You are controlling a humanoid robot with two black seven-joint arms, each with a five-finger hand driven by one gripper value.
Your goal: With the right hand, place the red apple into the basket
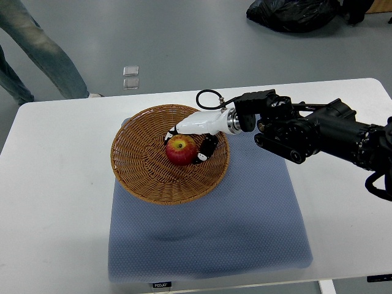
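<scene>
A red apple (180, 151) sits in the middle of the round woven basket (144, 165), which stands on the left part of a blue-grey mat. My right hand (188, 142) reaches in over the basket's far right rim from the black arm (318, 131). Its white palm is above the apple. Dark fingertips (171, 133) touch the apple's upper left side, and the thumb (206, 149) lies against its right side. The hand is shut on the apple, which looks level with the basket's floor. The left arm does not show.
The blue-grey mat (245, 226) covers the middle front of the white table (55, 202). A person's legs in jeans (43, 49) stand beyond the table's far left corner. A black bag (294, 13) lies on the floor at the top right.
</scene>
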